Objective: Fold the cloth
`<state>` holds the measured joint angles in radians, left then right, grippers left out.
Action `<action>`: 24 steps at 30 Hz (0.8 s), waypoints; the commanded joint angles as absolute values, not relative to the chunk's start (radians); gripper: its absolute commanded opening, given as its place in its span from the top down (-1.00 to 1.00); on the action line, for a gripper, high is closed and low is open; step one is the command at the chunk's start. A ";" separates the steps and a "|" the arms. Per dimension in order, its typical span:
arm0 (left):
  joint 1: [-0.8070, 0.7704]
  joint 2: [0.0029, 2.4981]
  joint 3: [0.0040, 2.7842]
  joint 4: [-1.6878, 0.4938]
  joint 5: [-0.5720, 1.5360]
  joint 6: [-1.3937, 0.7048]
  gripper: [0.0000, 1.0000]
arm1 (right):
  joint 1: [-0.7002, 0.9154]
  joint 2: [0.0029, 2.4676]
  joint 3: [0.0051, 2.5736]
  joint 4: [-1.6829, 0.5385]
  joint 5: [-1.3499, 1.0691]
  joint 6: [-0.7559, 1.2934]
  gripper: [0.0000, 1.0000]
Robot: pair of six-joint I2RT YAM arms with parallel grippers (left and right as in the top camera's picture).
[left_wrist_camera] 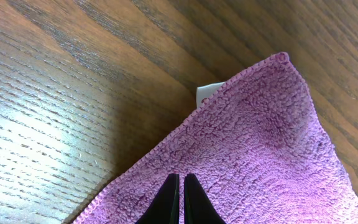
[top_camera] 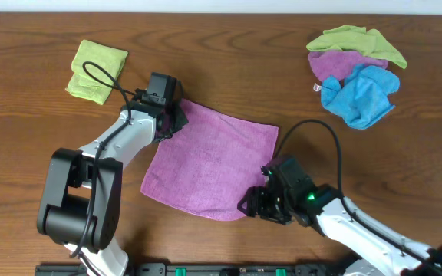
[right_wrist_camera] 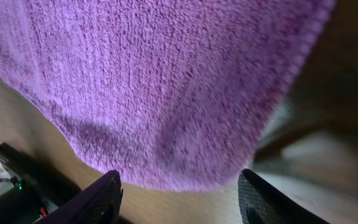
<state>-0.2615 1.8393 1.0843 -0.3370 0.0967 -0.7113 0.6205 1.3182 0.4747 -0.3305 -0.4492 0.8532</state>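
Observation:
The purple cloth [top_camera: 209,165] lies spread flat on the wooden table. My left gripper [top_camera: 167,123] is at its far left corner. In the left wrist view its fingers [left_wrist_camera: 179,179] are shut, with the tips down on the cloth [left_wrist_camera: 260,143] a little in from the edge. No cloth shows pinched between them. A white tag [left_wrist_camera: 209,93] sticks out under that edge. My right gripper [top_camera: 255,203] is at the cloth's near right corner. In the right wrist view its jaws [right_wrist_camera: 179,190] are open and empty, with the cloth's edge [right_wrist_camera: 166,93] just ahead of them.
A folded green cloth [top_camera: 97,70] lies at the far left. A pile of a green cloth [top_camera: 355,42], a purple cloth [top_camera: 334,65] and a blue cloth [top_camera: 359,96] lies at the far right. The table's front edge runs along the bottom of the overhead view.

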 commanded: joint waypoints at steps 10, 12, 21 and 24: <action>-0.255 1.843 1.084 -0.340 0.070 -0.718 0.88 | 0.686 1.417 0.464 -0.186 -0.567 0.920 -0.18; -0.255 1.843 1.084 -0.340 0.070 -0.718 0.88 | 0.686 1.394 0.464 -0.182 -0.565 0.920 -0.18; -0.255 1.843 1.084 -0.342 0.067 -0.710 0.88 | 0.688 1.208 0.464 -0.195 -0.585 0.933 -0.12; -0.255 1.843 1.084 -0.344 0.067 -0.710 0.88 | 0.688 1.150 0.464 -0.243 -0.572 0.945 -0.08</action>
<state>-0.2615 1.8393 1.0843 -0.3378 0.0959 -0.7105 0.6727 1.1912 0.4679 -0.2230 -0.5690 0.9222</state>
